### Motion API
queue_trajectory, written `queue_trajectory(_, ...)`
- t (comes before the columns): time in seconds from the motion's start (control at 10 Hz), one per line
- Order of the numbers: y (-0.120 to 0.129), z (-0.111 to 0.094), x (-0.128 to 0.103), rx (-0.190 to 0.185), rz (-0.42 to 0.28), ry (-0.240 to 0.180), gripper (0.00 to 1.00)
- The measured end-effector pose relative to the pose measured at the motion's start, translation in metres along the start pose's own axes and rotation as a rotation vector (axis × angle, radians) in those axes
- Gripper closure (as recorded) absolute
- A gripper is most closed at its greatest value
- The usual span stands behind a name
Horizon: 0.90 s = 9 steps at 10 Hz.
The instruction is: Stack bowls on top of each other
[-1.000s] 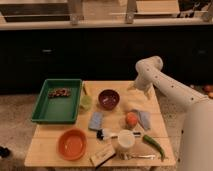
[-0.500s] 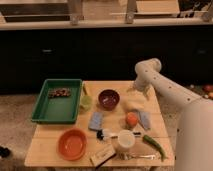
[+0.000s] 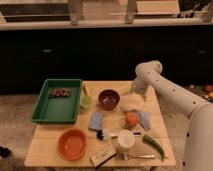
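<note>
A dark maroon bowl (image 3: 109,99) sits on the wooden table (image 3: 45,150) near the back middle. An orange bowl (image 3: 72,144) sits at the front left, apart from it. My gripper (image 3: 131,92) hangs at the end of the white arm (image 3: 165,90), low over the table just right of the maroon bowl and not touching it. Nothing shows in the gripper.
A green tray (image 3: 56,100) stands at the back left, with a small pale green cup (image 3: 86,102) beside it. A blue sponge (image 3: 95,121), an orange fruit (image 3: 131,119), a blue cloth (image 3: 144,119), a white cup (image 3: 126,140), a green pepper (image 3: 154,145) and a fork (image 3: 135,156) lie right of centre.
The arm has swung a little to the left, bringing the gripper closer to the maroon bowl. The bowls have not moved.
</note>
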Motion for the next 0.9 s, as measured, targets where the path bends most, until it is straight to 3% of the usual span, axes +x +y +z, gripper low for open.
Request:
queue_trajectory(0.4, -0.039, 0.005, -0.019, 0.036, -0.106, -0.032, 0.2)
queue_trajectory(0.7, -0.056, 0.015, -0.027, 0.023, -0.145, -0.043, 0.2)
queue_trajectory(0.9, -0.059, 0.029, -0.026, 0.0, -0.131, -0.039, 0.2)
